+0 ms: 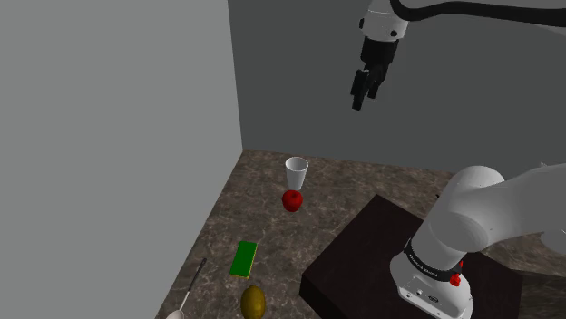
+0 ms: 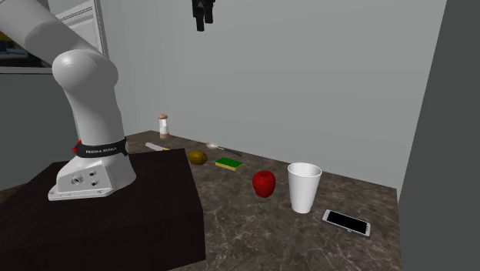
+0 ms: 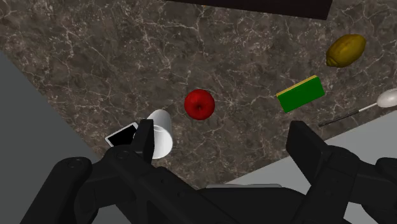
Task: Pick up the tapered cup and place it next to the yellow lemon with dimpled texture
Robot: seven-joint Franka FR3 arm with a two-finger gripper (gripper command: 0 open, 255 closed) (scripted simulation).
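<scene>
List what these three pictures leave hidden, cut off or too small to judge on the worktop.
Phone: wrist view, a finger of the gripper covers one end.
Spoon: shoulder view, its bowl is cut by the bottom edge.
Lemon: second exterior view, too small to show any dimples.
Cup: shoulder view, its foot is hidden behind the apple.

A: Shoulder view?
B: High, beside and behind the stand (image 1: 354, 245), looking down over the tabletop (image 1: 326, 190) into the wall corner
A: Second exterior?
B: Low and close, at the tabletop's opposite end, facing back along it; phone nearest, stand at its left
A: Wrist?
B: High up, looking nearly straight down past the fingers (image 3: 312, 149)
A: Overlap?
B: All three share the same tabletop patch with cup, apple (image 3: 199, 104), sponge (image 3: 300, 94), lemon (image 3: 346, 50)
</scene>
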